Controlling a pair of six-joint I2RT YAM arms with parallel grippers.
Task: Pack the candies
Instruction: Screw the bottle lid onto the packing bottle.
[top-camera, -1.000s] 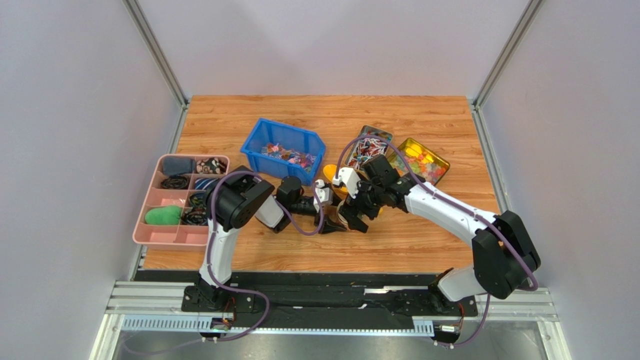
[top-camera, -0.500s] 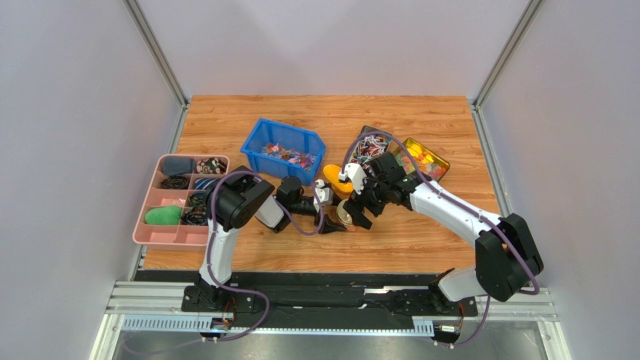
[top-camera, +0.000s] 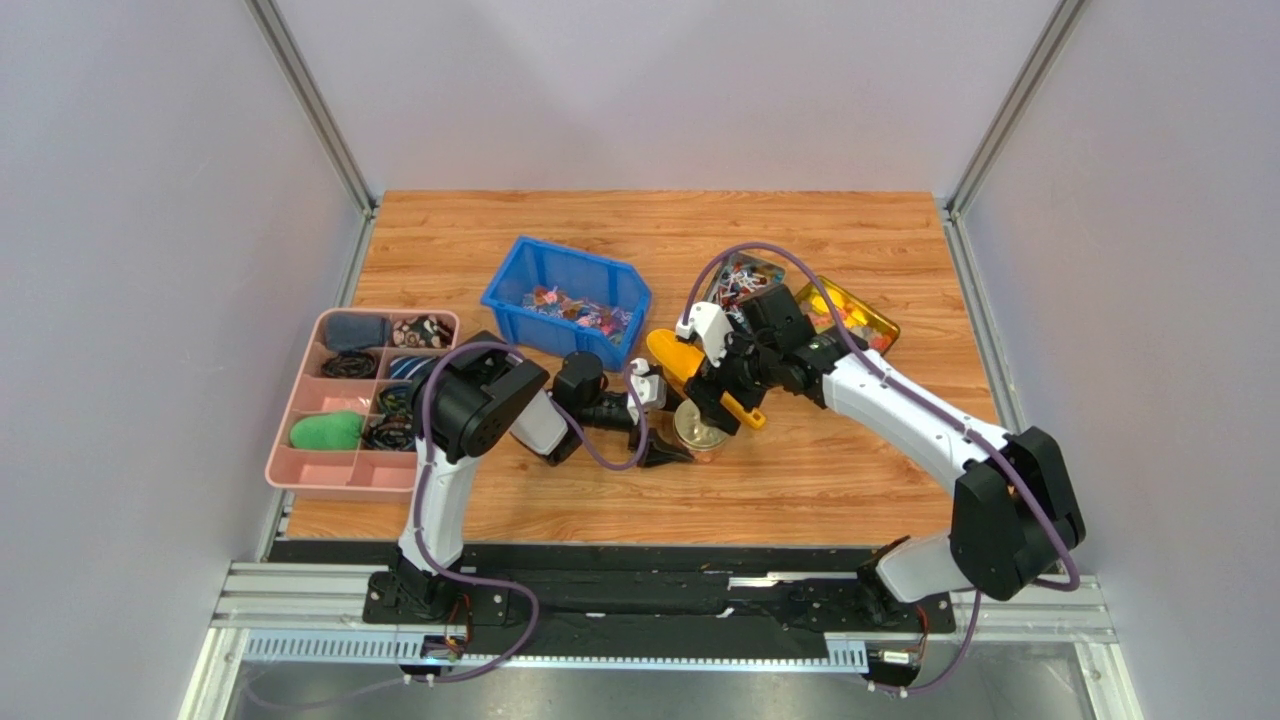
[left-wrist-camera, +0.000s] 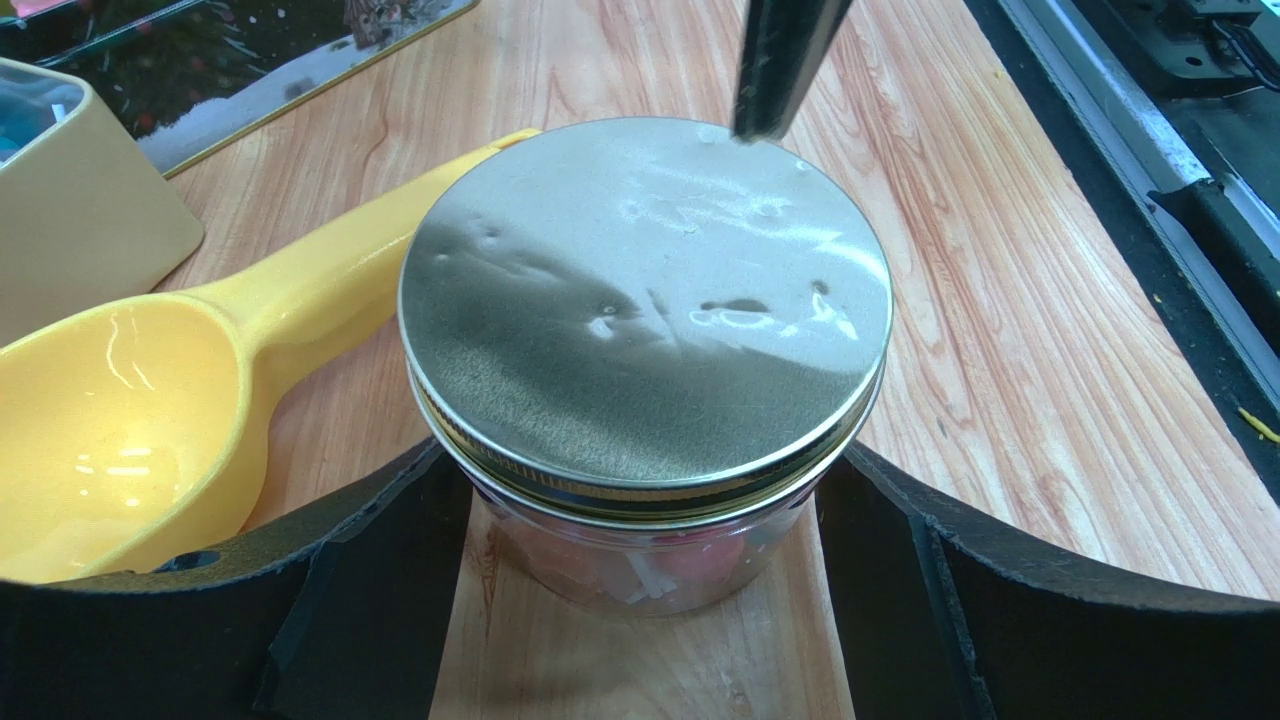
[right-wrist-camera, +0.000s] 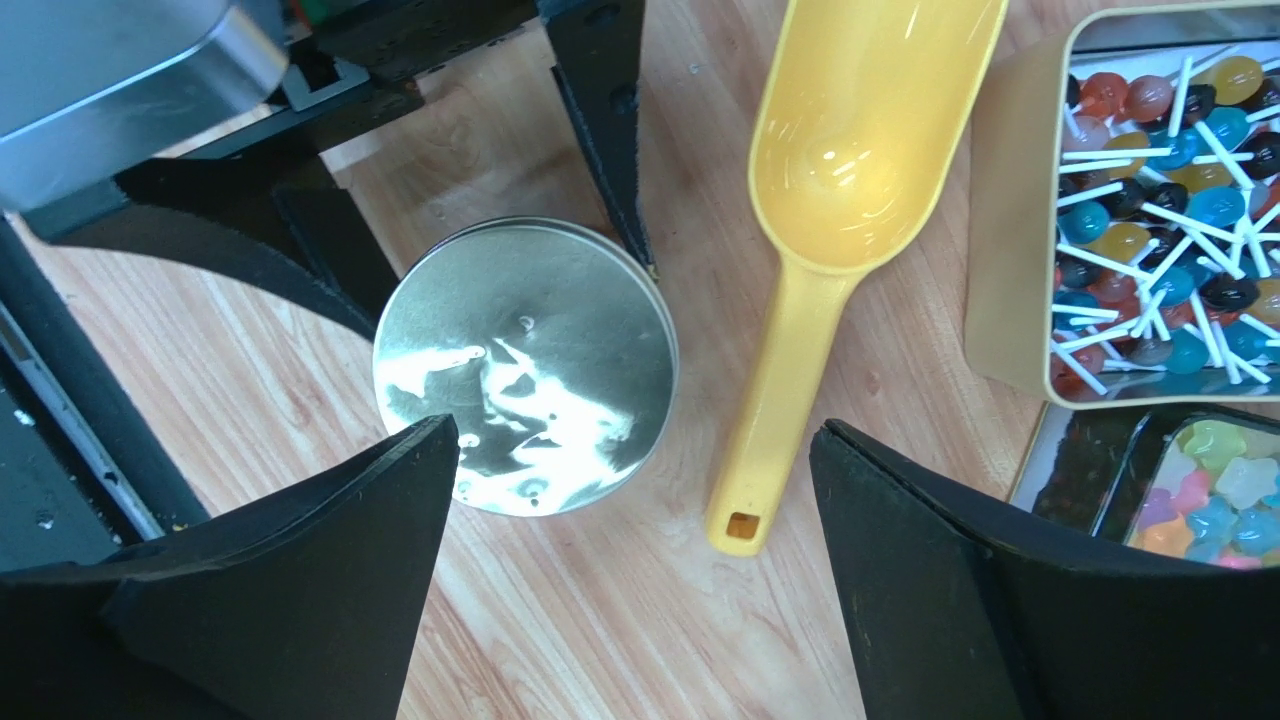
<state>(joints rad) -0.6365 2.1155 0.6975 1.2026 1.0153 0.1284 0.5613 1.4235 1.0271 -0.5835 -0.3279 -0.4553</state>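
A small glass jar (left-wrist-camera: 646, 563) with a silver lid (left-wrist-camera: 646, 315) stands on the table, with pink candies showing through its wall. My left gripper (left-wrist-camera: 646, 458) is shut on the jar, one finger pressed to each side. More candies (top-camera: 579, 312) lie in the blue bin (top-camera: 519, 278). A yellow scoop (right-wrist-camera: 842, 150) lies empty beside the jar (right-wrist-camera: 526, 368). My right gripper (right-wrist-camera: 631, 435) hangs open above the scoop's handle and the jar's edge, holding nothing. In the top view it (top-camera: 718, 408) sits just behind the jar (top-camera: 696, 429).
Two open tins stand at the back right, one with lollipops (right-wrist-camera: 1157, 90), one with gummies (right-wrist-camera: 1217, 495). A pink divided tray (top-camera: 301, 450) with dark bands and a green lump sits at the left edge. The left arm's base link lies low across the near table.
My right gripper has drawn back from over the jar toward the tins, uncovering the lidded jar and the scoop. The left gripper and the jar have stayed put.
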